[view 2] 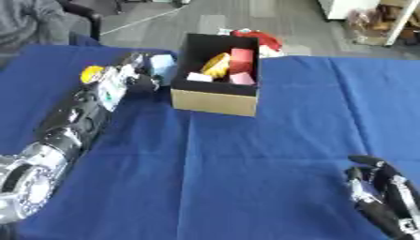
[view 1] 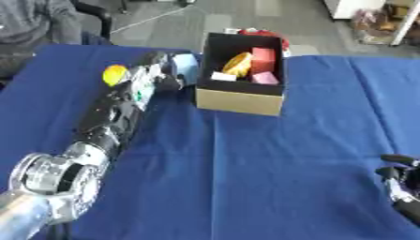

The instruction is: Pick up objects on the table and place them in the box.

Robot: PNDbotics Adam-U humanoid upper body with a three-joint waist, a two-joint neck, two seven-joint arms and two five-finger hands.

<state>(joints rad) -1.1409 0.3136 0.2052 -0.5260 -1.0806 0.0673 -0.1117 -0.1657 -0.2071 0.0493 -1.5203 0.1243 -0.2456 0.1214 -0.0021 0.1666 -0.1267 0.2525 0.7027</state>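
Note:
My left arm stretches up the left side of the blue table to a light blue block (view 1: 184, 65) just left of the box. My left hand (view 1: 154, 71) has its fingers curled round that block. A yellow round object (view 1: 115, 74) lies on the cloth to the left of the hand. The box (view 1: 240, 101) is black inside with a tan front wall; it holds a yellow piece (view 1: 239, 63), a red block (view 1: 263, 56), a pink piece (view 1: 264, 78) and a white piece (view 1: 222, 76). My right hand (view 2: 379, 190) hovers at the lower right, fingers relaxed.
A red object (view 2: 259, 39) lies behind the box at the table's far edge. A person in grey sits at the far left corner. Blue cloth (view 1: 246, 168) covers the table between the box and the near edge.

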